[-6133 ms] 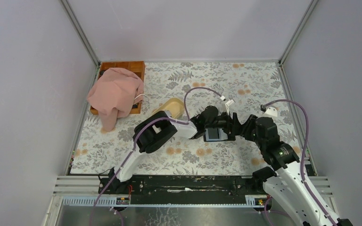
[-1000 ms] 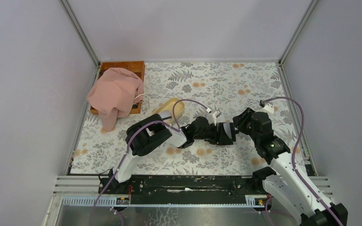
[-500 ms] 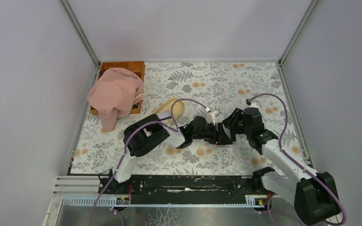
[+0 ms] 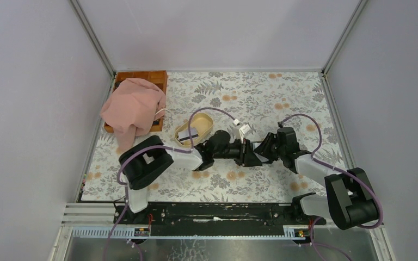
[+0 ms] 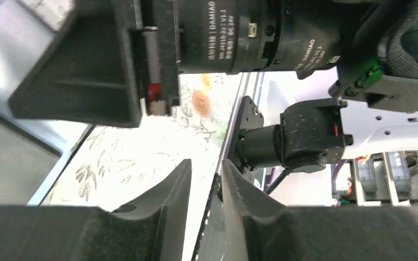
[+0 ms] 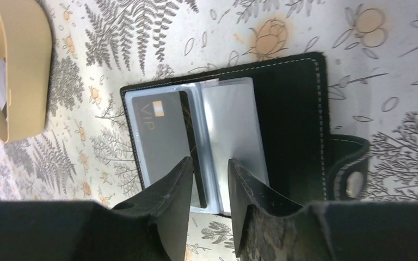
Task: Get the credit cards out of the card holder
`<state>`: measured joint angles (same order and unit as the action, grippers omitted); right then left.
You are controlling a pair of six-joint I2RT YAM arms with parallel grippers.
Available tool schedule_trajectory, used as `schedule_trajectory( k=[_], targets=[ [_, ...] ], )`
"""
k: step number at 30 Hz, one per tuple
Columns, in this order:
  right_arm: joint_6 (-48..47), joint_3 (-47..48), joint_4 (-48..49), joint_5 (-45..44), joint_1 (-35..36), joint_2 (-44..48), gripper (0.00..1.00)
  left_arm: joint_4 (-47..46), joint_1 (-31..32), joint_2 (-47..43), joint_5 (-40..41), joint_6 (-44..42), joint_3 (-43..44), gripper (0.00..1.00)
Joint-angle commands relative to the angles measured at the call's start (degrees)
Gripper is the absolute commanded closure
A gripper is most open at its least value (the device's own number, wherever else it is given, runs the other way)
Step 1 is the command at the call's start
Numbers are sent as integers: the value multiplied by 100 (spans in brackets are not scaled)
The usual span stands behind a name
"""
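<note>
The card holder (image 6: 294, 125) lies open flat on the flowered table, its strap and light stud at the right. Its clear sleeves show a grey credit card (image 6: 158, 136) marked VIP, with a dark card edge (image 6: 196, 179) beside it. My right gripper (image 6: 209, 166) hovers just over the sleeves, its jaws apart with nothing clamped. My left gripper (image 5: 206, 168) points at the right arm, a narrow empty gap between its fingers. From above, both grippers (image 4: 254, 153) meet mid-table and hide the holder. Another light grey card (image 4: 188, 136) lies in the beige dish (image 4: 207, 122).
A pink cloth (image 4: 133, 106) drapes over a wooden tray (image 4: 141, 76) at the back left. The beige dish (image 6: 11, 70) stands just left of the holder. Grey walls with metal rails close in the table on three sides.
The right arm has dropped lower and stretched left over the holder. The left arm has moved left too, uncovering the dish. Both sets of jaws have narrowed.
</note>
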<state>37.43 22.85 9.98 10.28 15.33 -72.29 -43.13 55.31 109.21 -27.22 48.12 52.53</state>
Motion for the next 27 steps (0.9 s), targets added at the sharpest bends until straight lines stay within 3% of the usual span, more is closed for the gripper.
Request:
schedule_trajectory(
  k=[1,2,3,13,22,27],
  targets=[
    [-28,-109,615,583,-19,-31,63,164,-448,-342,19,-173,-581,88],
    [-28,-140,685,663,-21,-31,64,112,-571,-327,-19,-142,-666,99],
    [-32,-185,726,728,-19,-35,64,83,-663,-307,-7,-141,-740,100],
    [-86,-327,1048,1014,-17,-77,67,157,-802,156,243,-238,-717,100],
    [-108,-409,1204,1062,-17,-22,67,785,-811,305,532,-505,-586,100],
    [-113,-402,1313,1113,-21,-252,59,718,-811,487,533,-471,-596,100]
  ],
)
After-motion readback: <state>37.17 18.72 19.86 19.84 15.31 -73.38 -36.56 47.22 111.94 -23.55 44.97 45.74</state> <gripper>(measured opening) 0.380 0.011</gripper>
